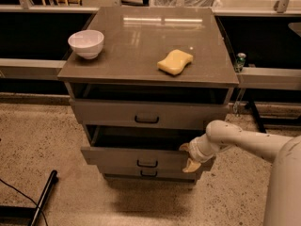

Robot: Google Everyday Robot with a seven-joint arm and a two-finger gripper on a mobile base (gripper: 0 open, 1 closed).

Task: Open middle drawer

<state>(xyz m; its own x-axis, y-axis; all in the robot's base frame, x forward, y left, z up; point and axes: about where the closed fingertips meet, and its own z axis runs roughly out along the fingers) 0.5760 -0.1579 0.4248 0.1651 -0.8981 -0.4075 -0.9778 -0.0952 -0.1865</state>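
The middle drawer (pixel 141 158) is a wide, shallow grey front with a small dark handle (pixel 147 163). It stands pulled out a little from the cabinet, with a dark gap above it. My gripper (pixel 188 157) is at the right end of this drawer front, on the end of the pale arm that comes in from the right. Its fingers (pixel 191 165) are spread apart, one at the front's top edge and one lower down against it. The gripper holds nothing.
The taller top drawer (pixel 146 114) is also slightly out, and the short bottom drawer (pixel 148 174) sits just under the middle one. A white bowl (pixel 86 43) and a yellow sponge (pixel 175 61) lie on the cabinet top (pixel 141 36). A dark pole (pixel 43 196) lies on the floor at left.
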